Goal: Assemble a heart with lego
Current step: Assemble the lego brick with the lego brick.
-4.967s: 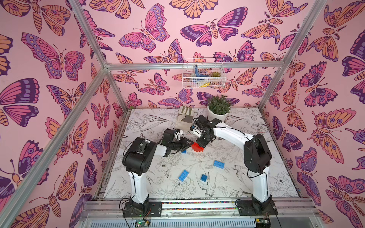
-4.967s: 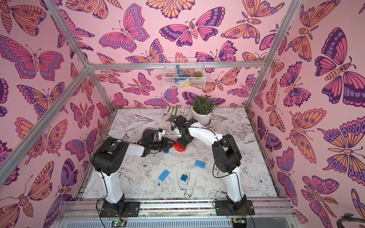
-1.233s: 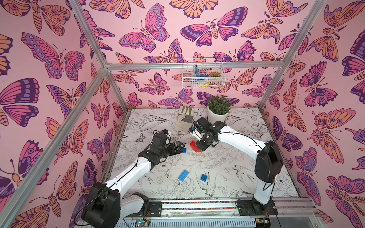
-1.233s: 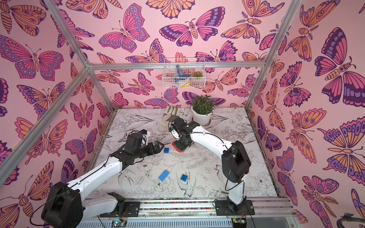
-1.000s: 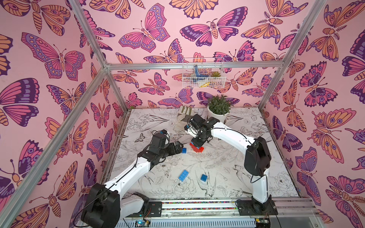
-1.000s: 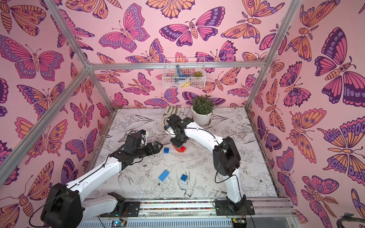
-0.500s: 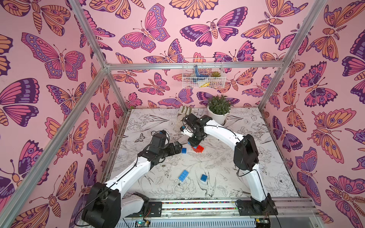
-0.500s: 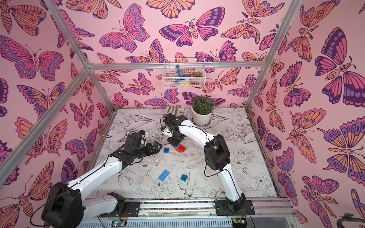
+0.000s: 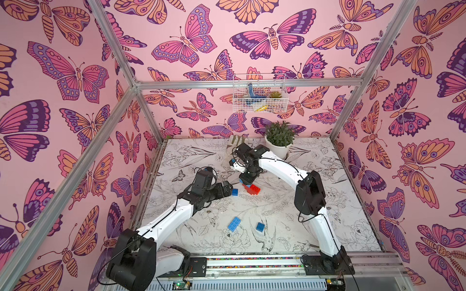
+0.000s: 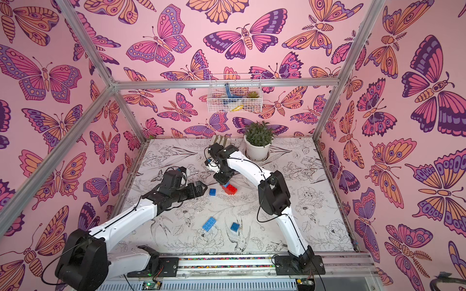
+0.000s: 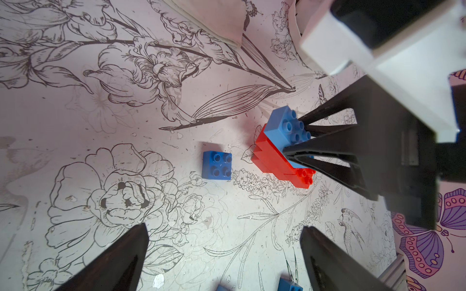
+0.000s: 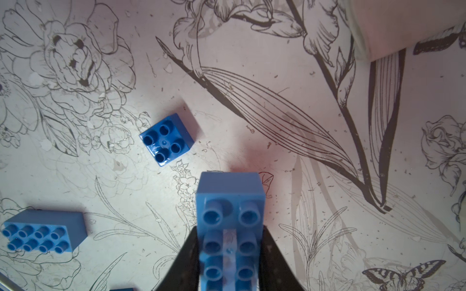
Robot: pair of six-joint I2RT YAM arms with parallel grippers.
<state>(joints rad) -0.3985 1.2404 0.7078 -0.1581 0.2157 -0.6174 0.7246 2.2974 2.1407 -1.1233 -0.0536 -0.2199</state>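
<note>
Clamping a long blue brick [image 12: 230, 226] from both sides, the right jaws hold it on top of the red half of the heart [image 11: 274, 161], which rests on the tabletop [image 9: 277, 214]. The left jaws stand wide apart and hold nothing. A small blue square [image 11: 216, 165] lies just ahead of them, between them and the heart. A loose long brick [image 9: 234, 223] and a loose square brick [image 9: 260, 226] lie well apart from both.

- heart [image 9: 253, 189]: stepped red stack, mid-table, blue top brick [image 11: 282, 126] upon it.
- square [image 9: 234, 192]: blue, studs up, just beside heart.
- long brick [image 9: 234, 223], second square [image 9: 260, 226]: blue, loose, well apart from heart.
</note>
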